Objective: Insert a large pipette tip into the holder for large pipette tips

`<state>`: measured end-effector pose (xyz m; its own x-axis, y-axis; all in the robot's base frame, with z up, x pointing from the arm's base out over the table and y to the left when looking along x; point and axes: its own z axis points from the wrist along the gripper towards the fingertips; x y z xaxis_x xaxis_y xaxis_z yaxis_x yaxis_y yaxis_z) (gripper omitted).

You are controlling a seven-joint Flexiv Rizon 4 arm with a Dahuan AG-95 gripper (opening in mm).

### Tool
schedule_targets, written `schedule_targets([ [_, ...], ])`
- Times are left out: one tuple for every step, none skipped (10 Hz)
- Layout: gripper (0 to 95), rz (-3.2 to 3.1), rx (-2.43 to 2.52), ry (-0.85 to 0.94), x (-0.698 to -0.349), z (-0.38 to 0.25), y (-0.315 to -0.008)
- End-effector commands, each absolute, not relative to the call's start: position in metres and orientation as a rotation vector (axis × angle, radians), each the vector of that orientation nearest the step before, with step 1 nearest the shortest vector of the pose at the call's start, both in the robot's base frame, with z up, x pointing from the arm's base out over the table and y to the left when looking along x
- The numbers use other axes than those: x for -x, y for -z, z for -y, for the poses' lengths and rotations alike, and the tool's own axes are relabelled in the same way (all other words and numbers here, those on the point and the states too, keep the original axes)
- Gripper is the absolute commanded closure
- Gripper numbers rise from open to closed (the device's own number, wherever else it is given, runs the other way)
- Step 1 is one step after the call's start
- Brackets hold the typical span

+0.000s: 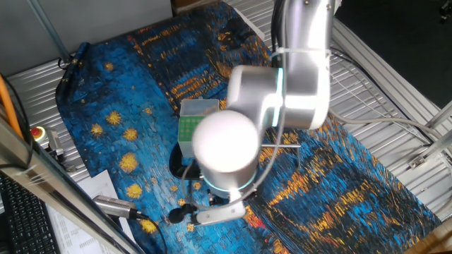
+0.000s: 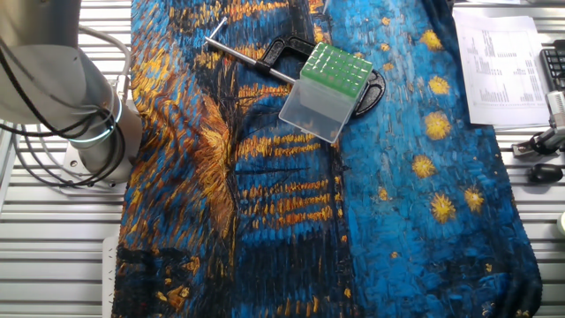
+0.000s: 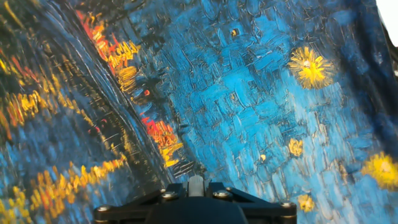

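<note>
The holder for large pipette tips [image 2: 322, 93] is a translucent box with a green hole grid, standing tilted on the painted cloth at the back. It also shows in the one fixed view [image 1: 192, 116], partly behind my arm. In the hand view my gripper [image 3: 196, 185] sits at the bottom edge, its two black jaws closed on a small greyish-white piece, which seems to be the large pipette tip [image 3: 196, 183]. Only that end of it shows. The gripper looks down at blue cloth with yellow stars, away from the holder. My hand is out of the other fixed view.
A black C-shaped clamp [image 2: 287, 46] with a shiny metal rod [image 2: 240, 51] lies against the holder. My arm's base [image 2: 84, 97] stands at the cloth's left edge. Papers [image 2: 503, 62] lie at the right. A silver cylinder [image 1: 113, 205] and a keyboard [image 1: 21, 212] lie off the cloth.
</note>
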<state>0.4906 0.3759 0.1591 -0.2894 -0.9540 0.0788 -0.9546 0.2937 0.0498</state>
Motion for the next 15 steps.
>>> schedule_targets([
  [95.0,2.618,-1.697,-0.087,-0.491,-0.375,-0.159],
  [95.0,2.643,-1.697,-0.093,-0.491,-0.375,-0.159],
  [95.0,2.655,-1.709,-0.08,-0.491,-0.375,-0.159],
  [95.0,2.638,-1.738,-0.065,-0.492,-0.374,-0.165],
  [95.0,2.631,-1.743,-0.065,-0.493,-0.373,-0.169],
  [95.0,2.614,-1.764,-0.06,-0.498,-0.368,-0.178],
  [95.0,2.598,-1.79,-0.044,-0.504,-0.362,-0.19],
  [95.0,2.585,-1.802,-0.033,-0.51,-0.358,-0.201],
  [95.0,2.571,-1.815,-0.026,-0.515,-0.355,-0.211],
  [95.0,2.553,-1.835,-0.015,-0.522,-0.352,-0.224],
  [95.0,2.553,-1.838,-0.012,-0.523,-0.351,-0.226],
  [95.0,2.538,-1.879,0.017,-0.525,-0.341,-0.237],
  [95.0,2.526,-1.914,0.038,-0.525,-0.331,-0.24],
  [95.0,2.516,-1.942,0.054,-0.524,-0.323,-0.24],
  [95.0,2.505,-1.979,0.077,-0.524,-0.313,-0.239],
])
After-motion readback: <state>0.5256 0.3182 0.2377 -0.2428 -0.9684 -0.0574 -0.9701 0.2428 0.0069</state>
